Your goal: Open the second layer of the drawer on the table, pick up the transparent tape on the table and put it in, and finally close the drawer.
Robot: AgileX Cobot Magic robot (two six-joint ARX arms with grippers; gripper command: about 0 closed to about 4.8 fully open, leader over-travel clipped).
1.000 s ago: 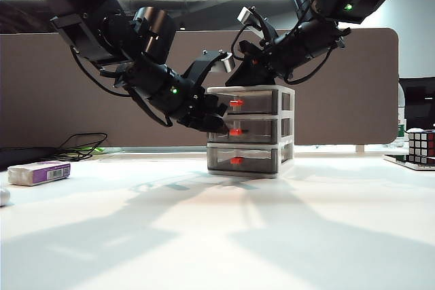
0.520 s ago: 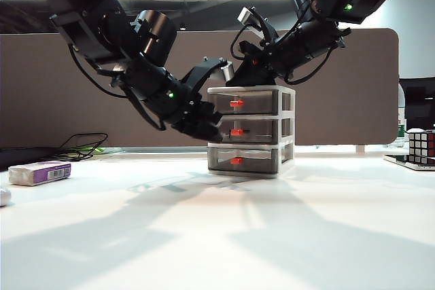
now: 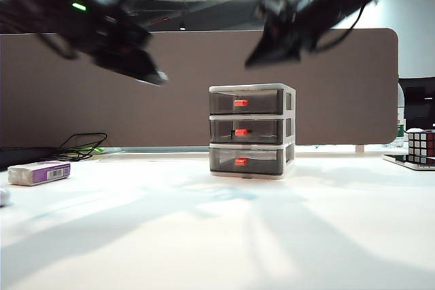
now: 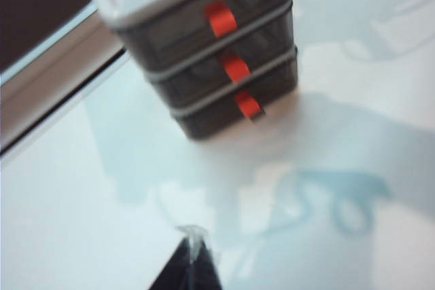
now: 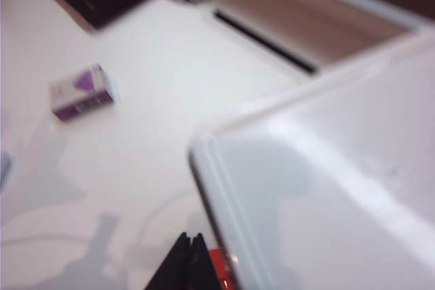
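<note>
The drawer (image 3: 251, 130) stands mid-table, a white-framed cabinet with three smoky fronts, all flush. Its second layer (image 3: 262, 130) has a red handle (image 3: 240, 132) with a dark blur behind the front beside it. I cannot make out the transparent tape anywhere. My left gripper (image 3: 153, 76) hangs blurred, high and to the left of the cabinet, shut and holding nothing. In the left wrist view its tips (image 4: 192, 236) are pressed together, well back from the drawer (image 4: 204, 52). My right gripper (image 3: 255, 59) hovers above the cabinet top, shut (image 5: 189, 239) beside the drawer's top corner (image 5: 326, 188).
A white-and-purple box (image 3: 39, 172) lies at the table's left, also in the right wrist view (image 5: 81, 92). A small pale object (image 3: 3, 196) sits at the left edge. Black cables (image 3: 81, 147) lie at back left, a Rubik's cube (image 3: 421, 146) at far right. A brown partition (image 3: 102, 100) stands behind.
Both arms have swung up and away from the cabinet. My left gripper has left the middle drawer's handle and moved up to the left; my right gripper has lifted off the cabinet top.
</note>
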